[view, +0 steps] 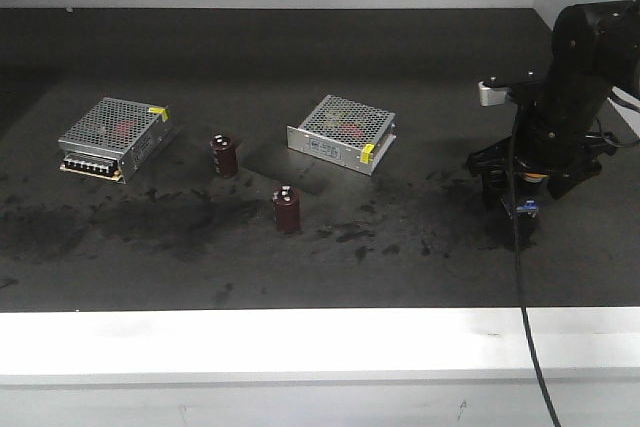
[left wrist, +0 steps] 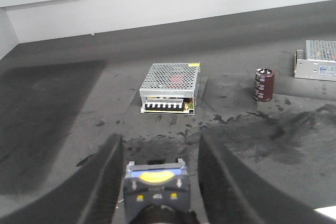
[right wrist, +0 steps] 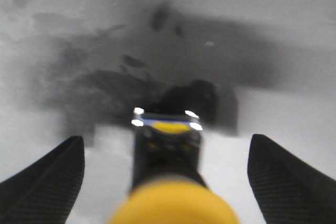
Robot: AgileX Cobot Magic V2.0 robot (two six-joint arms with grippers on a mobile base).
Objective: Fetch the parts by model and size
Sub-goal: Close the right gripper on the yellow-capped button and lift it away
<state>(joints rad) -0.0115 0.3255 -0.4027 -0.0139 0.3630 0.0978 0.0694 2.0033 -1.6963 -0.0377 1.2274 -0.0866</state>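
In the left wrist view a push-button switch (left wrist: 155, 184) with a dark body and a blue base sits between my left gripper's (left wrist: 158, 137) fingers (left wrist: 102, 182). It is held well above the table with its base pointing away. Its cap end is cut off at the bottom edge and looks dark. In the right wrist view the yellow-capped switch (right wrist: 167, 150) stands between the wide-apart fingers (right wrist: 52, 177) of my right gripper (right wrist: 165, 137), which touch nothing. From the front my right gripper (view: 515, 212) points down at the table on the right, with a blue bit of the switch (view: 524, 209) showing. My left gripper is out of the front view.
Two silver mesh-topped boxes lie on the black table (view: 420, 277), one at the left (view: 115, 137) and one in the middle (view: 342, 134). Two dark maroon cylinders (view: 224, 155) (view: 287, 209) stand between them. The table's front edge (view: 320, 309) meets a white ledge.
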